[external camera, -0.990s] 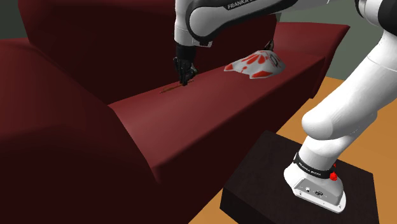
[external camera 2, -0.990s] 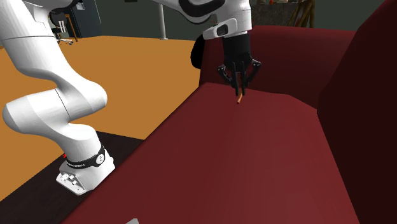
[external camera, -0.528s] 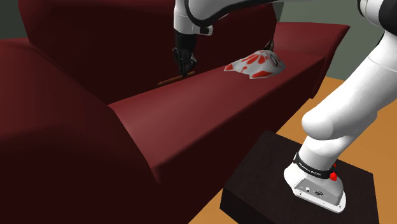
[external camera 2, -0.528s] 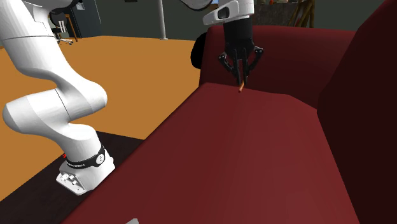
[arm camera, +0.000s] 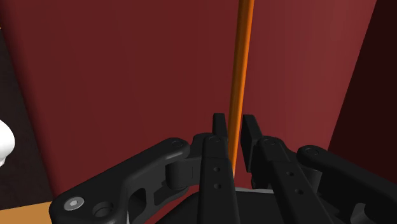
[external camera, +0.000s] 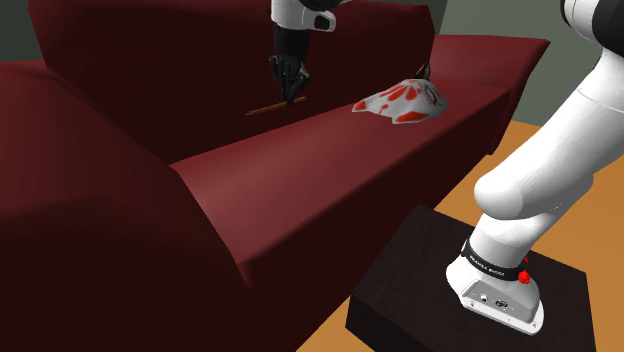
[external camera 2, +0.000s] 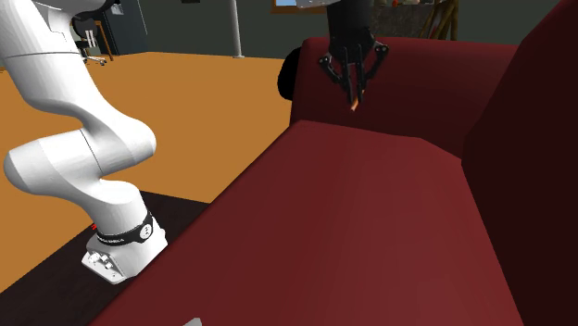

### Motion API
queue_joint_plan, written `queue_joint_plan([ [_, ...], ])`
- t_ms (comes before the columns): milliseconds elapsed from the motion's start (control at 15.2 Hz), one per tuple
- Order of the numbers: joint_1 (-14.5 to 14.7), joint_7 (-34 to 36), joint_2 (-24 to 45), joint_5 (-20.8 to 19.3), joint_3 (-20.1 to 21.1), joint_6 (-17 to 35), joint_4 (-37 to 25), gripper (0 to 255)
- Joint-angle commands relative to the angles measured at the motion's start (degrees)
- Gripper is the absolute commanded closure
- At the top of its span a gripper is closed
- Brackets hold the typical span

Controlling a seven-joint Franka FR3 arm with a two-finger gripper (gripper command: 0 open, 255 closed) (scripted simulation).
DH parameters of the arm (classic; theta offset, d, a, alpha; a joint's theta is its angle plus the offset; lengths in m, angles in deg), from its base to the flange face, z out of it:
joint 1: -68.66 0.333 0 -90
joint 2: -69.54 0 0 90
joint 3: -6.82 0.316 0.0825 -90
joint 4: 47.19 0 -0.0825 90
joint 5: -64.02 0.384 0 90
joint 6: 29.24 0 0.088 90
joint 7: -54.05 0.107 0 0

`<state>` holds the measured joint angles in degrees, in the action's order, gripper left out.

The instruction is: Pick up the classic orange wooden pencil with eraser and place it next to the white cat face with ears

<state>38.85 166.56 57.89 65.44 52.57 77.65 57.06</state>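
Gripper (arm camera: 234,125) clasps the orange pencil (arm camera: 243,57) — lettering on base band (external camera: 496,265) unreadable.

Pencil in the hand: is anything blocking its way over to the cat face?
Nothing visible. The hand holds the pencil above the sofa seat, and only bare seat lies between it and the cat face.

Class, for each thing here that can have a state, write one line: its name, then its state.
tool, shut on the orange pencil.
orange pencil, clasped, held clear above the sofa seat.
white cat face with red patches, lying on the sofa seat, untouched.
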Motion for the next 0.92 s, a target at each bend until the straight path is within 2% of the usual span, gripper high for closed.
queue_joint_plan([
  [0, -0.1, 0.1, 0.4, -0.3, 0.1, -1.5, -1.8, 255],
  [396, -0.4, 0.4, 1.6, -1.2, 0.4, -6.0, -7.2, 255],
  [858, -3.6, -9.2, 2.1, -0.4, -5.7, -4.7, -6.5, 255],
])
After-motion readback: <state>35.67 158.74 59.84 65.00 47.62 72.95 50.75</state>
